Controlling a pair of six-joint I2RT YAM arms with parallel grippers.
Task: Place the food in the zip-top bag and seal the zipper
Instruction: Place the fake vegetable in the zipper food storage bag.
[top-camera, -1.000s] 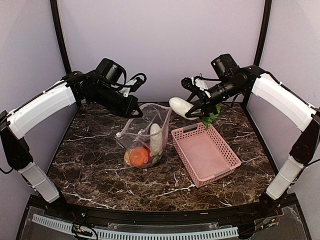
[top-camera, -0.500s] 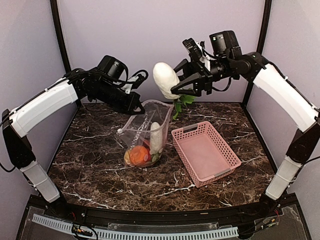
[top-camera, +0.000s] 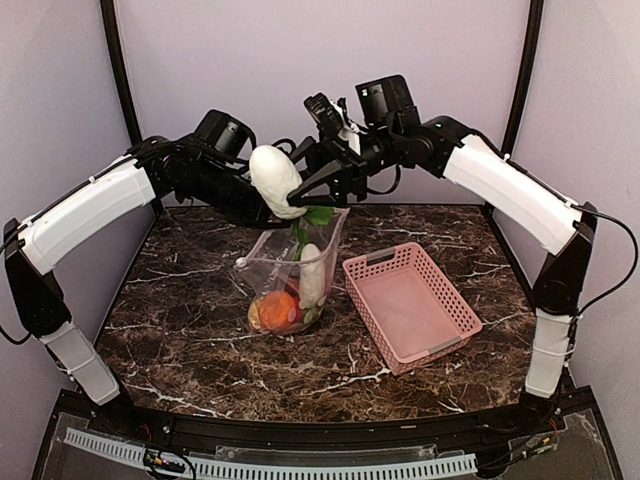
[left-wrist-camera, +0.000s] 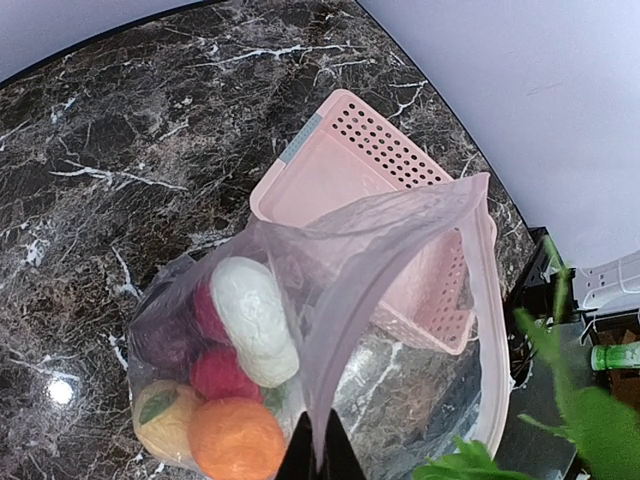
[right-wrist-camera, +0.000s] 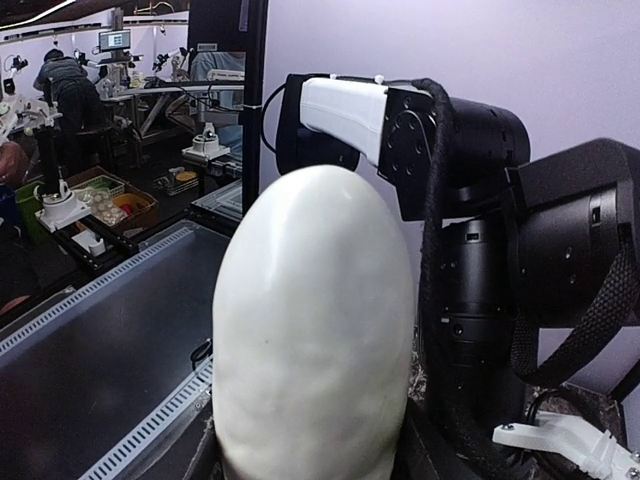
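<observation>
Soft, even, bright light fills the top view, leaving only faint shadows beside the pink basket (top-camera: 410, 305) on the dark worktop (top-camera: 180, 320), whose near edge bows with lens distortion. In the left wrist view a small white glare spot sits on the polished worktop at lower left, the zip-top bag (left-wrist-camera: 400, 260) glints, and the green leaves (left-wrist-camera: 590, 420) are blurred. In the right wrist view the white radish (right-wrist-camera: 310, 330) looms close and slightly soft.

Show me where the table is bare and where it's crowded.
Bare marble: the near strip of the table in front of the zip-top bag and pink basket, the left side beside the bag, the far right corner behind the basket, itself empty. Crowded: above the bag mouth, where the left gripper pinches its rim and the right gripper holds a white radish.
</observation>
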